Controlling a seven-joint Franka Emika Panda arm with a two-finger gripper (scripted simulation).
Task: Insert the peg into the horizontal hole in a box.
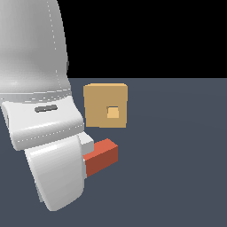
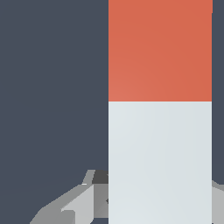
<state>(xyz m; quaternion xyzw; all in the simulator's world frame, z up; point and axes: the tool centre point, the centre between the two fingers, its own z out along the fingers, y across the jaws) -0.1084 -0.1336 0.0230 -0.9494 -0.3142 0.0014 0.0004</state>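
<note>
The box (image 1: pixel 106 105) is a tan cube standing on the dark floor, with the hole (image 1: pixel 113 113), a small lighter-orange square, on the face I see. The peg (image 1: pixel 101 157) shows its red end and a bit of its white half in the exterior view, sticking out to the right of the arm, below the box and a little left of the hole. In the wrist view the peg (image 2: pixel 159 109) fills a tall strip in the right of the picture, red half far, white half near. My gripper (image 2: pixel 159 197) is shut on the peg's white half, with grey fingers (image 2: pixel 83 203) on both sides of it.
The arm's large white body (image 1: pixel 40 119) fills the exterior view's left and hides the gripper and most of the peg's white half there. Dark grey floor (image 1: pixel 177 168) lies around the box.
</note>
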